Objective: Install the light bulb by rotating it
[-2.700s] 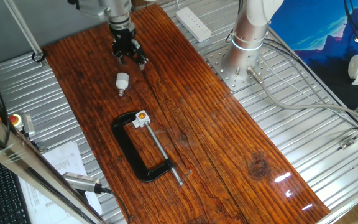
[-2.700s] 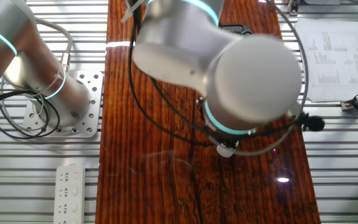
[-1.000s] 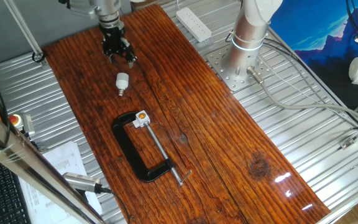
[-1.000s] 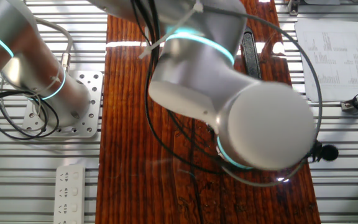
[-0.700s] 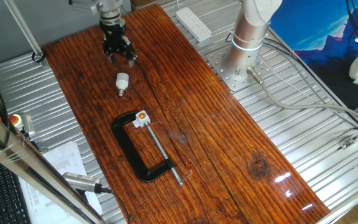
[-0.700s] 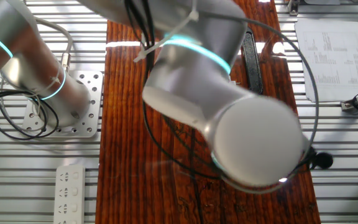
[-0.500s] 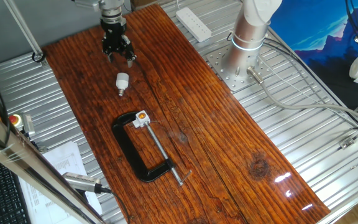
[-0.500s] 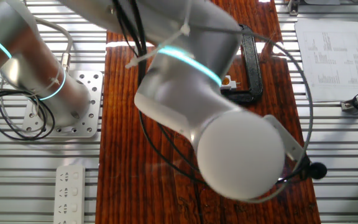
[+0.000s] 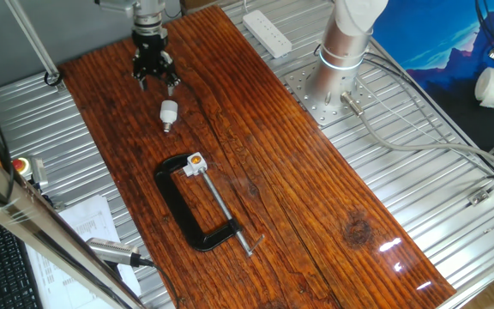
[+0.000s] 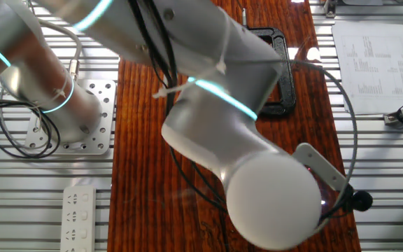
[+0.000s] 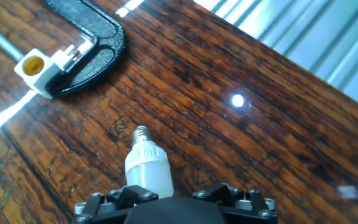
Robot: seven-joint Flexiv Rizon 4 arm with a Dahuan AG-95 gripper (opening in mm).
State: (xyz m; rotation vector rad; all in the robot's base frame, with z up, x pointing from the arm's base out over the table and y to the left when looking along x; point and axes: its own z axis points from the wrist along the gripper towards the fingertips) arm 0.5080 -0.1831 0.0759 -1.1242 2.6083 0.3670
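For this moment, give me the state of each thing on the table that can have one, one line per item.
light bulb: lying on its side on the wood, not held, screw base pointing toward the clamp.
gripper: open, empty, above the board just beyond the bulb's rounded end.
socket block: held in the clamp, orange opening empty, no bulb in it.
C-clamp: lying flat on the board, closed on the socket block.

Two opposite high views share the table (image 9: 256,154) (hand view close).
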